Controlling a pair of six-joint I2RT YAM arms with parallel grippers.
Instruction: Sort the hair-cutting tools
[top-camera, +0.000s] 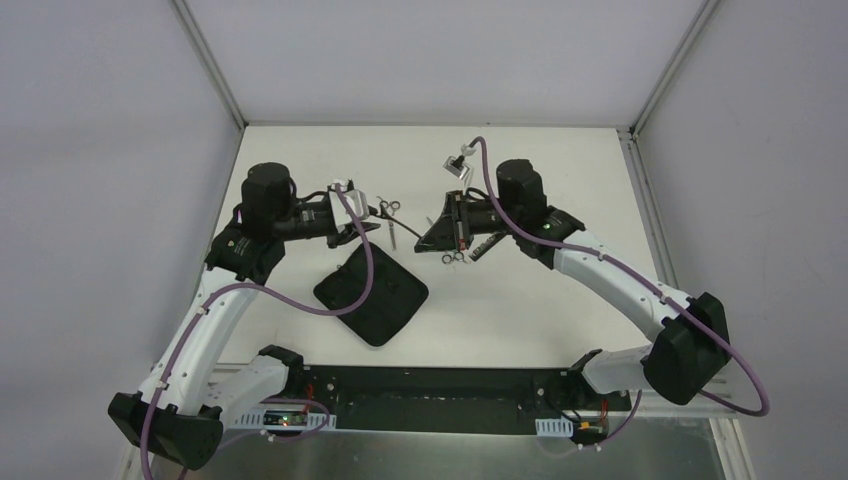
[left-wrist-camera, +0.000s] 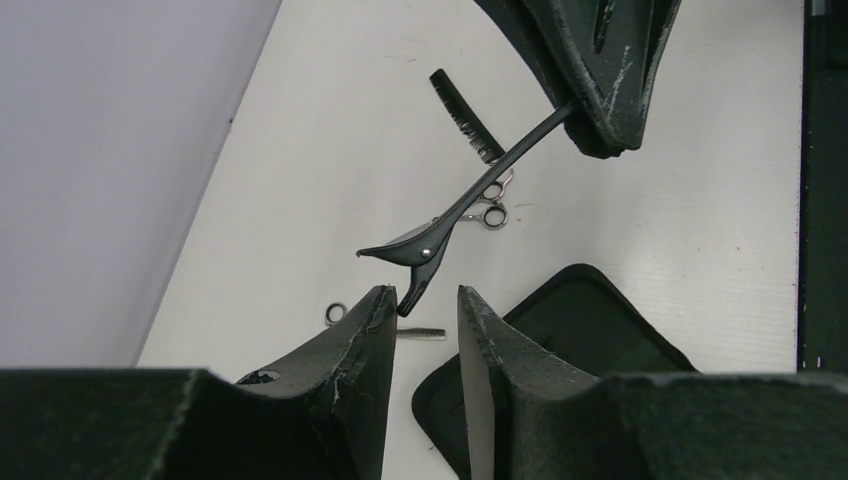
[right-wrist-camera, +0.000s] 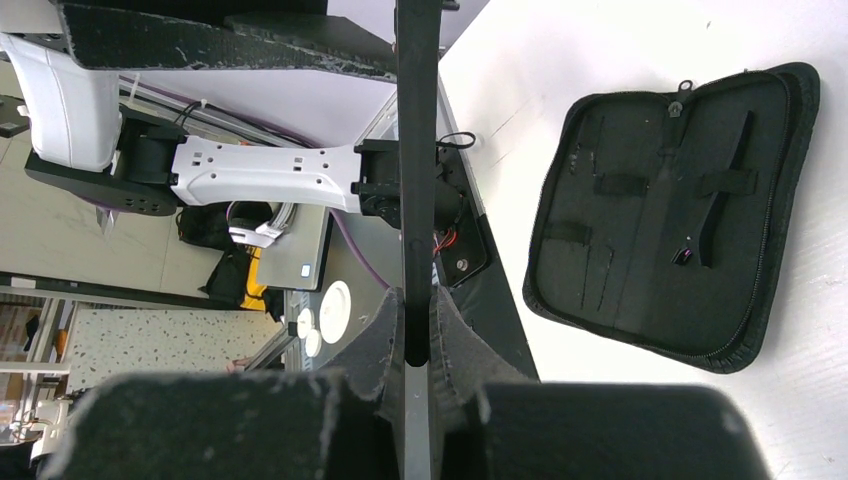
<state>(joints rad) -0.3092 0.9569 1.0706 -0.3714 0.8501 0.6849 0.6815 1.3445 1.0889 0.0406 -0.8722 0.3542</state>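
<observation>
My right gripper (right-wrist-camera: 418, 300) is shut on a thin dark clip (right-wrist-camera: 418, 150) and holds it above the table. In the left wrist view the clip (left-wrist-camera: 440, 235) slants down from the right gripper (left-wrist-camera: 600, 90), and its lower end sits at the mouth of my open left gripper (left-wrist-camera: 425, 300), beside the left fingertip. Silver ring-handled scissors (left-wrist-camera: 490, 205) and a black comb (left-wrist-camera: 465, 115) lie on the table beyond. Another silver tool (left-wrist-camera: 335, 313) lies partly hidden under my left fingers. From above, the two grippers (top-camera: 372, 217) (top-camera: 422, 240) face each other over the table's middle.
The flat black zip case (right-wrist-camera: 680, 300) lies open near the front, with a dark stick-like tool (right-wrist-camera: 725, 200) strapped inside; it also shows from above (top-camera: 372, 292). A small white-and-black object (top-camera: 457, 162) is on the right arm's purple cable. Purple cables loop off both arms.
</observation>
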